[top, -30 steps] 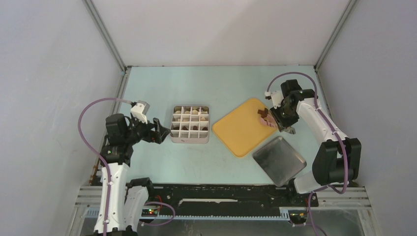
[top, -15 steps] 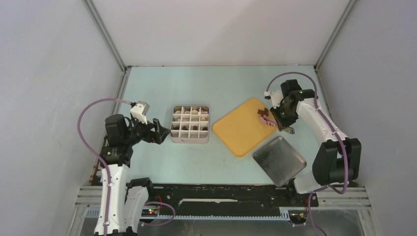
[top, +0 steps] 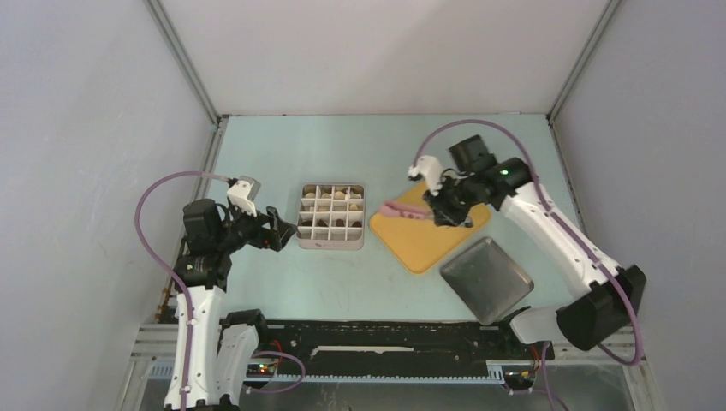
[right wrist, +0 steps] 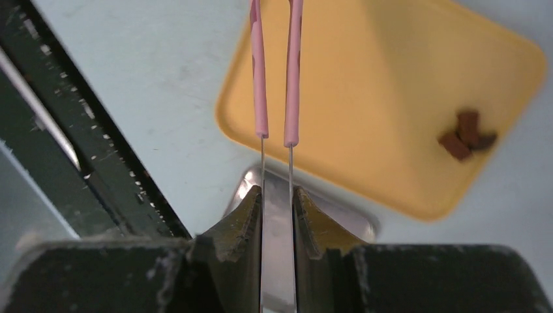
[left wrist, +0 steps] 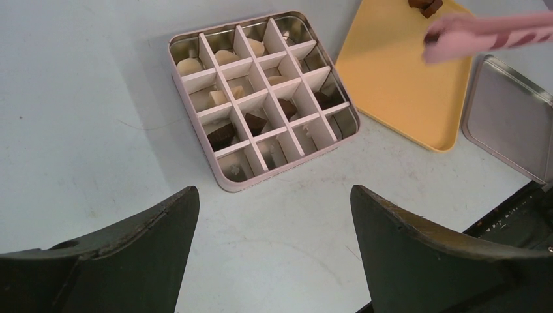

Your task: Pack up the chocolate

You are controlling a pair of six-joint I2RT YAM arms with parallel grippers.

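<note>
The divided tin (top: 332, 246) (left wrist: 228, 188) holds cream-white chocolate (left wrist: 189, 65) in its far cells and dark pieces (left wrist: 222, 135) nearer the front. A few dark chocolate pieces (right wrist: 466, 134) (left wrist: 427, 6) lie on the yellow tray (top: 424, 240) (right wrist: 391, 78). My right gripper (top: 443, 208) (right wrist: 277, 195) is shut on the pink tongs (top: 401, 210) (right wrist: 277, 72) (left wrist: 489, 36), which reach left over the tray. A small dark bit shows at their tips (left wrist: 430, 39). My left gripper (top: 287, 231) (left wrist: 274, 192) stands open, left of the tin, with nothing in it.
The tin's silver lid (top: 486, 278) (left wrist: 508, 111) lies on the table to the right of the tray's near corner. A black rail (top: 385, 334) runs along the table's near edge.
My right arm has swung left across the tray, so the tongs now point toward the tin, and its jaws have squeezed them tighter. The left arm has not moved.
</note>
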